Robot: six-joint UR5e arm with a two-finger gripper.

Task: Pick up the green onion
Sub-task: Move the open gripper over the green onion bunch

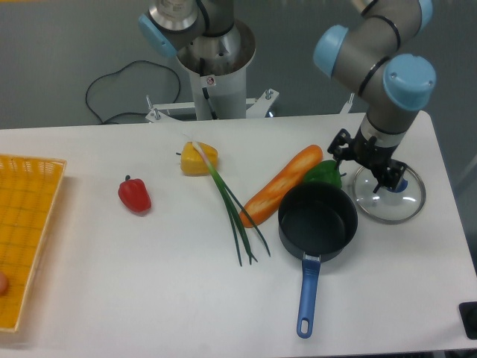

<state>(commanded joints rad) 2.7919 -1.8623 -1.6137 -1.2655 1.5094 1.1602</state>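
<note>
On the white table (112, 283) I see the green onion (231, 209) lying flat between the yellow pepper (199, 159) and the carrot (282, 185), bulb end touching the pepper. I judge it light and floppy, best pinched mid-stalk. My gripper (365, 165) hangs well to its right, near the glass lid (391, 200); its fingers are parted.

The green onion (232, 209) lay flat on the white table (112, 283), thin dark-green stalks fanning toward the front edge, its small white bulb end touching the yellow pepper (198, 159)
</note>
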